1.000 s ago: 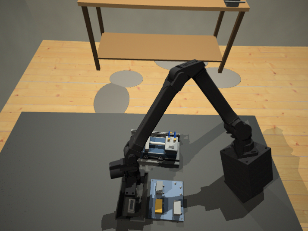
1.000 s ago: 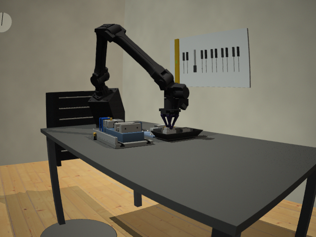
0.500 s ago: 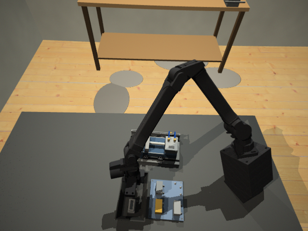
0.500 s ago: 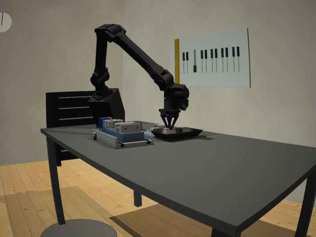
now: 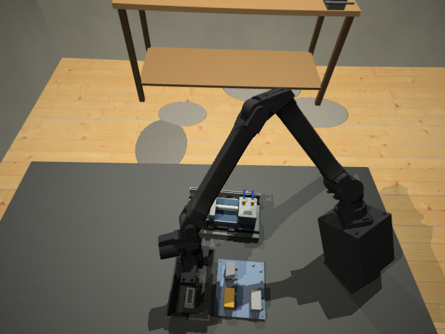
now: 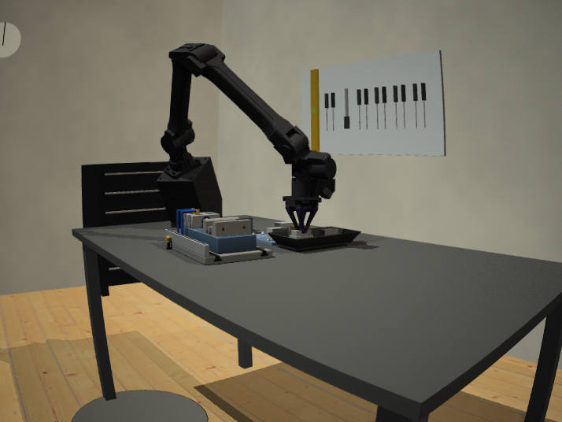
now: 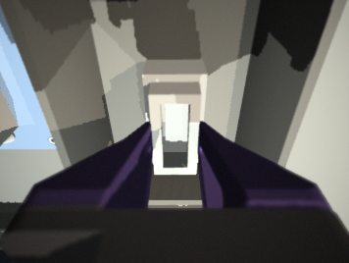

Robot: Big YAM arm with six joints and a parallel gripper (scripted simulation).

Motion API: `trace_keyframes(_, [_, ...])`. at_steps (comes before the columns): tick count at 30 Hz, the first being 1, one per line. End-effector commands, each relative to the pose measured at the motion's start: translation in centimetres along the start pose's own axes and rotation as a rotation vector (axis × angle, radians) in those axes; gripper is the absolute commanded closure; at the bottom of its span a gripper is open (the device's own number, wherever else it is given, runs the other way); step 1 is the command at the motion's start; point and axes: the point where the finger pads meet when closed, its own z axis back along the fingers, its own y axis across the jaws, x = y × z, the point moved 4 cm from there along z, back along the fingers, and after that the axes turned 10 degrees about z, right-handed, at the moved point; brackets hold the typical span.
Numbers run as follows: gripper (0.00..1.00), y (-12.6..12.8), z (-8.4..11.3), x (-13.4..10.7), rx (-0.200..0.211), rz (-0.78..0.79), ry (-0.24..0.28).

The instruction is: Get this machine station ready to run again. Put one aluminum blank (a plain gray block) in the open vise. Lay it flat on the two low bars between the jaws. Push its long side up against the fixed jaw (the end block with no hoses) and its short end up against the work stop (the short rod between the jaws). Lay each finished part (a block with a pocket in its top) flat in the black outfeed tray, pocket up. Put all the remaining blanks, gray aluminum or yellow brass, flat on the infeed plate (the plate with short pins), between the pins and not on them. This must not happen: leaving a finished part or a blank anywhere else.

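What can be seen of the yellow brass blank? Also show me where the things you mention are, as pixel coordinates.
The yellow brass blank [image 5: 229, 298] [image 6: 292, 227] is a plain rectangular block with a smooth, metallic-looking top and no visible pocket. It sits on the blue infeed plate [image 5: 244, 287] [image 6: 264, 238] [image 7: 29, 132], on the side nearer the black outfeed tray [image 5: 211, 283] [image 6: 335, 238], its long side running roughly along that edge. No other blank touches it. The exterior view hides much of it; whether it overlaps a pin underneath cannot be told.
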Motion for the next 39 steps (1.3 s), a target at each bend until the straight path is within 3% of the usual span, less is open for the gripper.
trace_keyframes(1, [1.0,0.85,-1.72,-0.14,0.022,0.009,0.002])
trace_keyframes(39, [1.0,0.86,-1.8,0.22,0.019,0.014,0.0])
